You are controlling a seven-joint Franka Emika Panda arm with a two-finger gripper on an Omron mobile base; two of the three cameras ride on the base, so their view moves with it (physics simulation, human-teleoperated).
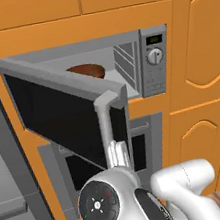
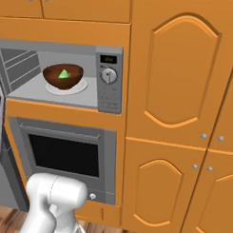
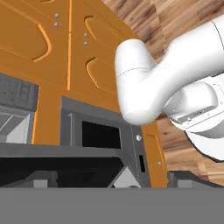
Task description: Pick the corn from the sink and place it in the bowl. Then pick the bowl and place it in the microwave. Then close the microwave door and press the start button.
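Corn [image 2: 64, 74] is seen lying inside the bowl [image 2: 62, 76], as a small green lump with one end pointing up. Its long way cannot be told well, because most of it is hidden by the bowl's rim. The bowl is set on the white plate [image 2: 81, 88] inside the microwave [image 2: 110, 56]. On the control panel [image 2: 108, 85], at 3 o'clock from the bowl, a small dark screen is seen above a round knob [image 2: 108, 75]; the marks on them are too small to be read.

The microwave door [image 1: 67, 114] is swung partly open, with its tall grey handle [image 1: 108, 127] at its free edge. The gripper [image 1: 119, 156] is held just below that handle, at 6 o'clock from it. Its fingers are spread wide and nothing is held in them. The oven [image 2: 64, 154] is set under the microwave, at 6 o'clock.
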